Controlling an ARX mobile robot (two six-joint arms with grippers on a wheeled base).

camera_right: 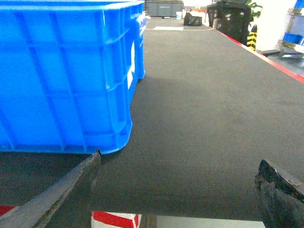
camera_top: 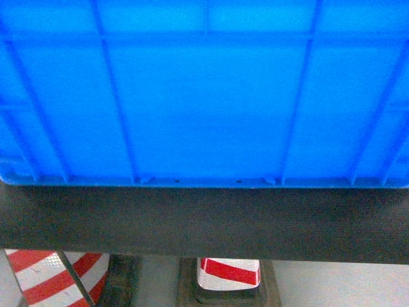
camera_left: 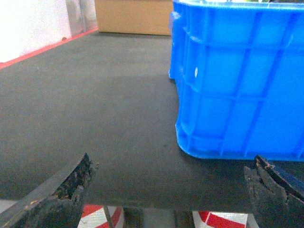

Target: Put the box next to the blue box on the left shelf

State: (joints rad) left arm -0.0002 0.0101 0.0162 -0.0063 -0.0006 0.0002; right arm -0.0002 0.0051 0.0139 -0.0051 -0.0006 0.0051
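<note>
Box: the large bright-blue ribbed plastic crate (camera_top: 204, 96) stands on a dark, finely textured belt-like surface (camera_top: 204, 224), its near wall close to the near edge and filling the head view.
Left gripper: the left gripper (camera_left: 171, 190) is spread wide and holds nothing; its worn black fingertips (camera_left: 71, 183) hang at the near edge of the dark surface, the crate's left corner just beyond and to the right.
Right gripper: the right gripper (camera_right: 183, 183) is likewise parted and empty, near the crate's right corner, which sits to its left.
Surroundings: red-and-white striped posts (camera_top: 227, 272) stand on the floor below the near edge; a tan cardboard box (camera_left: 133, 16) lies at the far end in the left wrist view.
Shelf: the roller rack and the other blue box show at the far right of the right wrist view.
Step in hand: by my reading, the approach before pickup; neither arm touches the crate.
Next move: both arms probably need to go forward along the crate's two side walls and close in under the rim, evenly, so the load lifts level.
Risk: an uneven grasp could tilt it.
</note>
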